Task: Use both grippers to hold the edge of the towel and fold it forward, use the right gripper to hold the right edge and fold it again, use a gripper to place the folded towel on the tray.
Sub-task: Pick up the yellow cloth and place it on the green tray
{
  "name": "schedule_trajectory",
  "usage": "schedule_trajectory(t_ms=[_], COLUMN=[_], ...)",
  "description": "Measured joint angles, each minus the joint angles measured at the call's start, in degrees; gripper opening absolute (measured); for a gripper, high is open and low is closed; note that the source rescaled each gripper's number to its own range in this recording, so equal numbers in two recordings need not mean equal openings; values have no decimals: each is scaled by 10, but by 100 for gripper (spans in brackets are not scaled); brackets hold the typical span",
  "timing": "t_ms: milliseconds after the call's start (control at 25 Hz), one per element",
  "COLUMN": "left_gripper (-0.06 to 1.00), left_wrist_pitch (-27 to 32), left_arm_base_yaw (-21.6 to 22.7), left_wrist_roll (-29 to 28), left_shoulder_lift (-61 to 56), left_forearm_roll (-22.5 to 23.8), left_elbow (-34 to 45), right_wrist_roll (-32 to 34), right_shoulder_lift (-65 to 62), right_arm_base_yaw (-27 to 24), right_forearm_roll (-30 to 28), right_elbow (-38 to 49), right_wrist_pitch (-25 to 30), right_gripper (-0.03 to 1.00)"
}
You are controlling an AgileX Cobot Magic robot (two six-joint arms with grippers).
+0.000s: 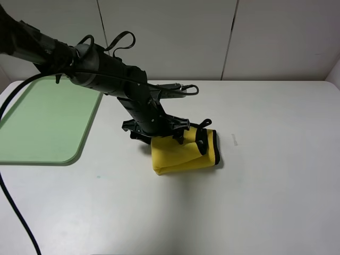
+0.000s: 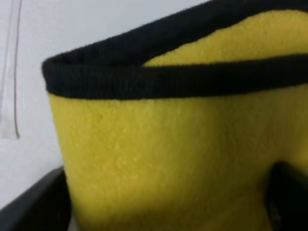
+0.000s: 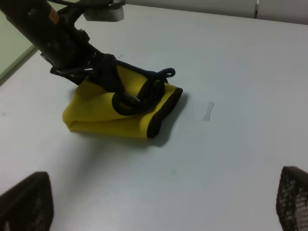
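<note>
The yellow towel [image 1: 180, 155] with a black border lies folded into a thick bundle near the middle of the white table. It also shows in the right wrist view [image 3: 108, 113]. My left gripper [image 1: 190, 137] reaches across from the left and is closing on the towel's top edge, also seen in the right wrist view [image 3: 127, 94]. In the left wrist view the towel [image 2: 159, 144] fills the space between the fingers [image 2: 33, 207]. My right gripper [image 3: 159, 211] is open and empty, hovering well back from the towel; it is outside the exterior high view. The green tray [image 1: 48, 122] sits at the far left.
A small tape mark [image 1: 235, 139] lies on the table right of the towel. A corner of the tray [image 3: 9, 43] shows in the right wrist view. A black cable [image 1: 16, 212] hangs at the front left. The white wall stands behind the table.
</note>
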Motion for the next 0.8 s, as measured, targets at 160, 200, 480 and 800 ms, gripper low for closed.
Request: schedule_trajectory(t_ms=[160, 200, 480, 800], left_gripper=[60, 53, 13, 12], left_wrist_pitch=[4, 7, 14, 18], left_arm_base_yaw=[0, 0, -1, -2], left_wrist_roll=[0, 0, 0, -2], left_shoulder_lift=[2, 2, 7, 7], left_forearm_roll=[-1, -2, 2, 16], left_elbow=[0, 0, 0, 0], right_wrist_roll=[0, 0, 0, 0], right_shoulder_lift=[0, 0, 0, 0], right_arm_base_yaw=[0, 0, 0, 0], right_forearm_roll=[0, 0, 0, 0], right_elbow=[0, 0, 0, 0], right_wrist_pitch=[0, 0, 0, 0], right_gripper=[100, 100, 100, 100])
